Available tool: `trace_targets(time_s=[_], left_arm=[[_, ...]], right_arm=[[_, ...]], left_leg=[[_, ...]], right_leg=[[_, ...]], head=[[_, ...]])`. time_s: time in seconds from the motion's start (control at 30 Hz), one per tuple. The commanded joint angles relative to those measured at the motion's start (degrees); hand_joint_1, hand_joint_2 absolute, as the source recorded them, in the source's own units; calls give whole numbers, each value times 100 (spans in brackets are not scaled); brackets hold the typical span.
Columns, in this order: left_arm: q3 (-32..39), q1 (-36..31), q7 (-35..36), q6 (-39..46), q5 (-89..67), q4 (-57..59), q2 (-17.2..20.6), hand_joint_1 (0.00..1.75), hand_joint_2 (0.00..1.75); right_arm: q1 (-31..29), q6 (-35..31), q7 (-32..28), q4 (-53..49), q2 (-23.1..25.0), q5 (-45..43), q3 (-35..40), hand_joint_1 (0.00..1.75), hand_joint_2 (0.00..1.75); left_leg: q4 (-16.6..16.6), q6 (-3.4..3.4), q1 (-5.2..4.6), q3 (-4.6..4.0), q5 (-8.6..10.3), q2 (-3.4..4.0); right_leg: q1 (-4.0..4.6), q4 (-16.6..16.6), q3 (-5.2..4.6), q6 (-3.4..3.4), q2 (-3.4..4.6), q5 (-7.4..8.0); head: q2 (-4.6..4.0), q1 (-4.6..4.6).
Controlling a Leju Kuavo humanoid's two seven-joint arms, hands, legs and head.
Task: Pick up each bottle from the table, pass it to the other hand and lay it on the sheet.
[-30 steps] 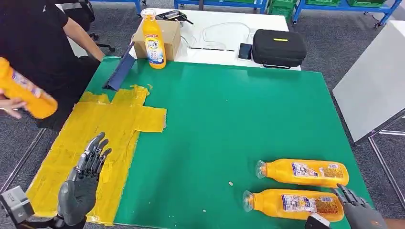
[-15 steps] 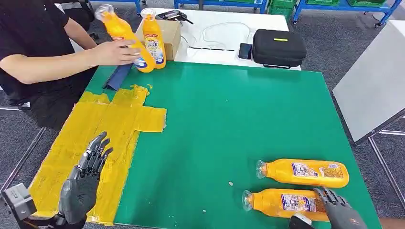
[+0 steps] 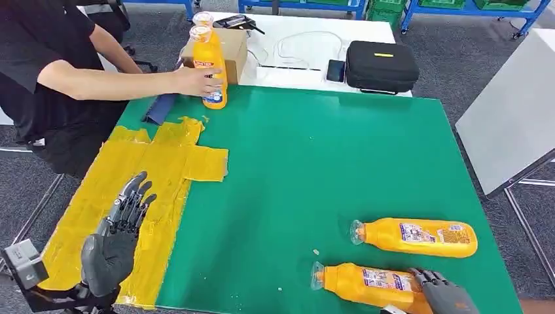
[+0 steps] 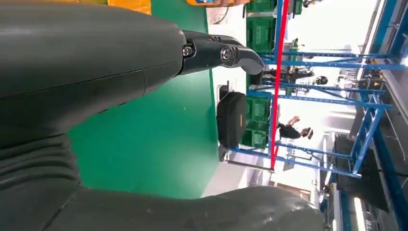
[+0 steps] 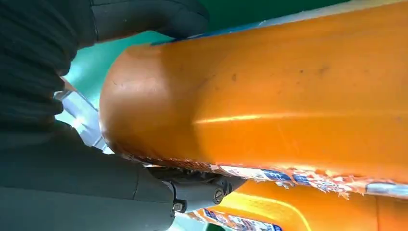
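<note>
The robot's right hand [image 3: 442, 297] is lying at the near right corner of the green table [image 3: 314, 170], its fingers wrapping around the base end of the nearer bottle [image 3: 370, 285], an orange one lying on its side with its clear cap pointing toward the table's middle. In the right wrist view the thumb and the darker fingers [image 5: 202, 190] are pressing against the orange body [image 5: 269, 96] from both sides, so that hand is gripping the bottle, which from here seems to be resting on the green surface. Just beyond it a second orange bottle [image 3: 415, 237] is lying on its side too, close to the first but apart from it, with nothing touching it. The left hand [image 3: 119, 239] is hovering over the yellow sheet [image 3: 137, 170] taped along the table's left side, palm up, fingers stretched forward and spread apart, holding nothing; the left wrist view is showing one dark finger [image 4: 219, 53] reaching out above the green top. At the far left corner a person in a black shirt [image 3: 46, 59] is reaching in with one hand [image 3: 196, 81] and holding an upright orange bottle [image 3: 211, 69] that is standing right in front of another by a cardboard box [image 3: 230, 46]. A black case [image 3: 382, 64] is sitting on the white table [image 3: 294, 46] behind.
</note>
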Motion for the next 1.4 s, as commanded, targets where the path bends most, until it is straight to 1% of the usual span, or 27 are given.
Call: trace_targets(time_s=[0.03,0.07,0.1,0.13,0.2,0.3,0.33,0.37,0.4,0.47,0.5,0.53,0.6,0.7,0.73,0.8,0.83,0.87,0.9,0.93,0.97,1.0,1.13,1.17,1.33,1.37,1.4], left_arm=[[-142,-181,0,-10,91,345,106,0,0],[-144,-184,-5,-9,101,349,108,0,0],[-146,-188,-6,-12,106,354,112,0,0],[-143,-195,-1,-1,125,362,112,0,0],[-137,-189,12,5,138,359,110,0,0],[-119,-156,30,19,146,331,100,0,0],[-95,-112,42,42,142,289,91,0,0],[-83,-74,43,47,144,254,96,0,0],[-79,-57,43,43,148,236,99,0,0],[-15,52,23,76,162,151,80,0,0],[13,86,20,71,171,125,69,0,0],[88,225,-20,79,97,175,71,0,0],[173,410,-292,-48,60,331,95,0,0],[201,430,-365,-105,47,393,81,0,0],[191,287,-252,-143,124,233,-15,0,0],[216,398,-137,-196,57,247,-33,0,0],[217,429,-169,-242,58,264,-36,0,0],[197,457,-198,-322,57,283,-36,0,0],[147,343,-381,-413,33,446,-96,0,0],[90,267,-393,-431,35,542,-113,0,0],[24,219,-313,-421,79,596,-113,0,0],[-50,177,-279,-402,91,592,-114,0,175],[-417,-18,67,-295,406,511,0,0,175],[-487,-60,102,-243,474,495,14,0,175],[-552,-104,137,-201,509,484,31,0,175],[-623,-161,179,-175,614,481,50,0,175],[-731,-271,228,-143,839,494,47,0,175]], right_arm=[[25,-284,379,531,-627,-379,1271,164,175],[5,-345,426,549,-687,-434,1366,166,175],[-3,-357,444,567,-719,-456,1421,175,175],[-121,-563,628,593,-869,-671,1722,175,175],[-224,-701,730,606,-921,-807,1915,175,175],[-351,-917,772,564,-868,-1199,2050,175,175],[-363,-1178,535,487,-741,-1853,1964,175,175],[-389,-1248,373,408,-674,-2187,1914,175,175],[-413,-1225,383,371,-667,-2206,1924,175,175],[-376,-1387,-267,42,-325,-3333,1549,175,175],[-384,-1312,-362,-114,-161,-3564,1426,175,175],[-262,-1210,-767,-312,129,-4289,1128,175,175],[-86,-1203,-825,-363,142,-4291,1031,175,175],[-25,-1207,-911,-321,128,-4283,1004,175,175],[-212,-1056,-1232,-476,446,-4469,860,175,175],[-199,-799,-1309,-732,1037,-4492,529,175,175],[-208,-767,-1340,-799,1189,-4474,485,175,175],[-262,-693,-1354,-888,1427,-4438,460,175,175],[-405,-575,-1309,-911,1652,-4395,461,175,175],[-490,-502,-1269,-925,1975,-4446,466,175,175],[-626,-460,-1196,-913,2131,-4336,600,175,175],[-770,-447,-1116,-864,2237,-4267,727,175,175],[-1374,-352,-1281,-241,2523,-4343,931,175,175],[-1481,-319,-1293,-180,2567,-4308,944,175,175],[-1558,-294,-1265,-197,2618,-4279,919,175,175],[-1643,-202,-1259,-161,2699,-4290,895,175,175],[-1856,-120,-1244,-47,2820,-4199,912,175,175]], left_leg=[[-9,-16,7,13,4,22],[-7,-10,5,12,3,9],[-10,-14,7,17,3,17],[-10,-15,7,19,3,18],[-8,-9,4,23,2,13],[-13,-16,8,26,4,23],[-11,-15,9,25,4,19],[-10,-12,8,25,3,16],[-11,-15,9,24,4,20],[-9,-17,11,23,3,23],[-6,-13,11,25,0,23],[-9,-19,13,24,1,34],[-14,-19,10,26,1,31],[-12,-16,9,18,-1,27],[-13,-21,10,17,-4,34],[-4,-10,9,-7,2,23],[-6,-16,13,-1,0,37],[-6,-11,11,-8,5,23],[-10,-18,12,-2,4,38],[-9,-18,13,-4,3,37],[-9,-14,11,-9,7,25],[-16,-21,11,-1,10,34],[-10,-12,12,-2,9,29],[-11,-19,16,-2,11,44],[-10,-16,13,1,12,37],[-9,-12,12,-3,13,24],[-11,-17,13,1,10,38]], right_leg=[[11,-16,21,-11,-32,1],[8,-12,19,-7,-24,0],[11,-19,26,-10,-30,1],[12,-19,28,-10,-33,0],[8,-14,25,-6,-17,1],[13,-21,31,-12,-27,2],[14,-20,31,-11,-27,2],[12,-16,27,-9,-17,2],[13,-17,27,-11,-23,2],[16,-16,27,-13,-22,1],[14,-11,25,-10,-9,0],[17,-13,25,-15,-14,1],[13,-13,27,-15,-14,-2],[12,-11,42,-12,-10,-2],[13,-12,51,-16,-16,-6],[10,-3,52,-6,0,3],[15,-6,59,-10,-3,2],[9,-3,50,-6,0,4],[11,-6,57,-12,-7,2],[13,-4,53,-13,-1,4],[9,-4,48,-10,-1,6],[12,-9,54,-16,-9,8],[10,-5,37,-8,4,9],[16,-9,40,-13,0,13],[11,-7,45,-10,-7,7],[9,-5,54,-7,-4,6],[11,-7,59,-11,-7,5]], head=[[0,0],[0,2],[0,0],[0,2],[0,0],[0,0],[0,2],[0,2],[0,0],[0,4],[0,2],[0,2],[0,2],[0,-2],[0,-4],[0,-2],[0,0],[0,2],[0,2],[0,2],[0,-2],[0,-2],[0,-2],[0,-2],[0,2],[0,2],[0,0]])
